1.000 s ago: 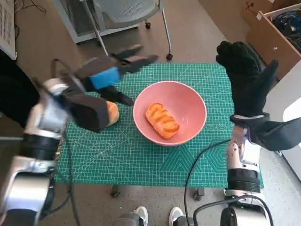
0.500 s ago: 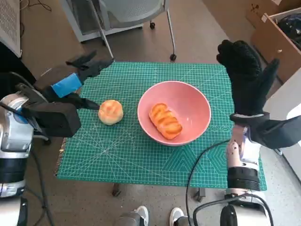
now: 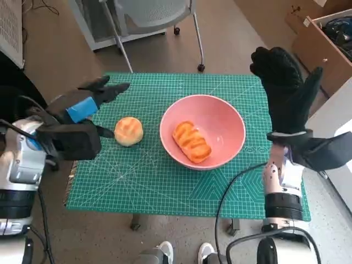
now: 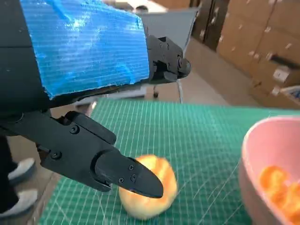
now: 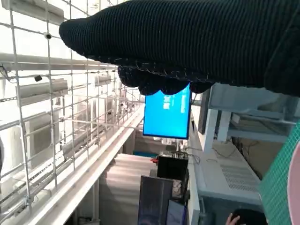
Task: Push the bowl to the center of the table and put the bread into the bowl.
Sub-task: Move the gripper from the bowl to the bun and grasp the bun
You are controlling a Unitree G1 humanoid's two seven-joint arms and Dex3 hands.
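Bowl (image 3: 202, 132) sits about mid-table on the green mat (image 3: 165, 187), pink and upright, with one glazed bread (image 3: 191, 142) lying inside it. A round bun (image 3: 128, 131) rests on the mat just beside the bowl, toward the left edge. The left hand (image 3: 82, 107) hovers over that edge near the bun, fingers apart and holding nothing; the right hand (image 3: 286, 93) is raised at the right edge, spread and empty.
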